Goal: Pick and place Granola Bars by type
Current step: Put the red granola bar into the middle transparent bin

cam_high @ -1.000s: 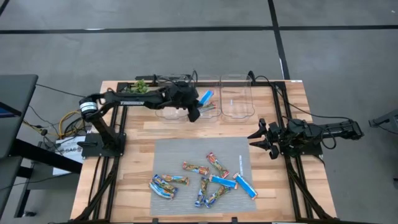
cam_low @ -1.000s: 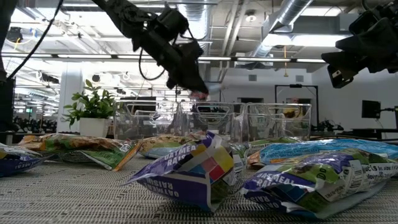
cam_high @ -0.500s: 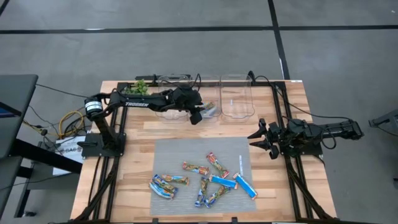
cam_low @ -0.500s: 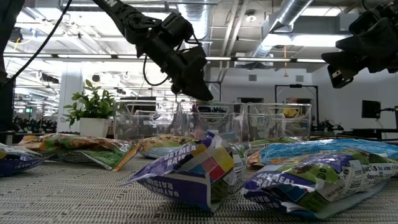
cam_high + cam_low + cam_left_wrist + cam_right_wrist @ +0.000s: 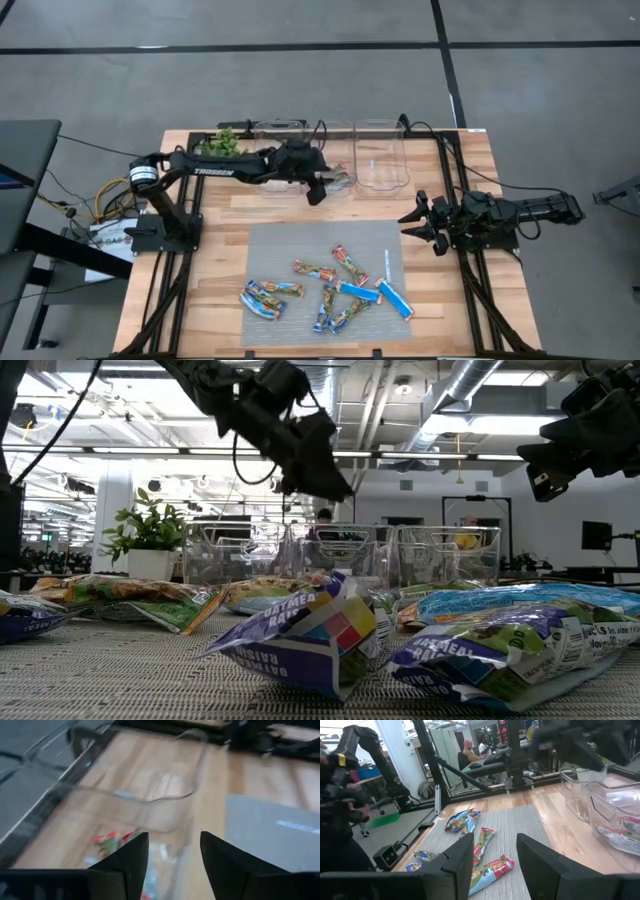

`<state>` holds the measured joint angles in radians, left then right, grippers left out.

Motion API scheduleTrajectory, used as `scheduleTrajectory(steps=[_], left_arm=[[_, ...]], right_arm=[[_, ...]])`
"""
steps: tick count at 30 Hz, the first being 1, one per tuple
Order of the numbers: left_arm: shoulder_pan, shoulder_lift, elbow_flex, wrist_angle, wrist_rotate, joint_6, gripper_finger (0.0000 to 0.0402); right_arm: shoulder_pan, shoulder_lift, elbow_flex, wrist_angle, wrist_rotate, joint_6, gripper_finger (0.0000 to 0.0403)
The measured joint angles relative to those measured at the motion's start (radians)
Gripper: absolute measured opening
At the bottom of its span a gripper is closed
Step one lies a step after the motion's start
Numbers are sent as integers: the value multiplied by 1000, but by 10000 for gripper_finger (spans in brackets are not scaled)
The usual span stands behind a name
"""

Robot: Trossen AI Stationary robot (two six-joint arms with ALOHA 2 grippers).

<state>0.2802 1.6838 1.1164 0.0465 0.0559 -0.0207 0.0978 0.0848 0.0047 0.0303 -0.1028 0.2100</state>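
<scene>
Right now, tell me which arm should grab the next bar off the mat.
Right, probably. The right hand hangs open beside the mat, close to the blue bar. The left hand, open and empty, is up at the clear bins, farther away.

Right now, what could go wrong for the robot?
The left tool hangs open just above the clear bins, so it might bump a thin wall. The bars on the mat lie overlapping, so a grab might catch two kinds together.

Wooden table carrying grey mat.
</scene>
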Motion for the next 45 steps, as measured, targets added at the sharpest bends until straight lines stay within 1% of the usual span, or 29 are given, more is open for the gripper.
scheduleTrajectory(steps=[2, 5, 9, 15, 20, 24, 28, 32, 34, 36, 42, 45], left_arm=[[-32, -30, 0, -5, 1, 0, 167], [-87, -87, 0, 2, 34, -1, 162], [-174, -157, 0, -8, 115, -21, 158], [-287, -230, 0, -59, 278, -95, 157], [-361, -252, 0, -66, 330, -125, 157], [-379, -253, 0, -97, 322, -127, 157], [-393, -252, 0, -197, 241, -146, 157], [-437, -240, -2, -321, 184, -105, 157], [-462, -214, 0, -348, 163, -87, 157], [-491, -189, -3, -413, 143, -69, 157], [-549, -58, -2, -408, 113, -37, 157], [-554, 7, -2, -393, 112, -25, 157]], right_arm=[[0, 0, 0, 0, 0, 0, 141], [0, 0, 0, 0, 0, 0, 142], [0, 0, 0, 0, 0, 0, 144], [0, 0, 0, 0, 0, 0, 141], [0, 0, 0, 0, 0, 0, 143], [0, 0, 0, 0, 0, 0, 143], [0, 0, 0, 0, -1, 0, 141], [0, 0, 0, 0, -1, 0, 143], [0, 0, 0, 0, -1, 0, 144], [0, 0, 0, 0, -1, 0, 143], [0, 4, 0, -2, -1, 0, 141], [0, 12, 0, 3, -1, 0, 143]])
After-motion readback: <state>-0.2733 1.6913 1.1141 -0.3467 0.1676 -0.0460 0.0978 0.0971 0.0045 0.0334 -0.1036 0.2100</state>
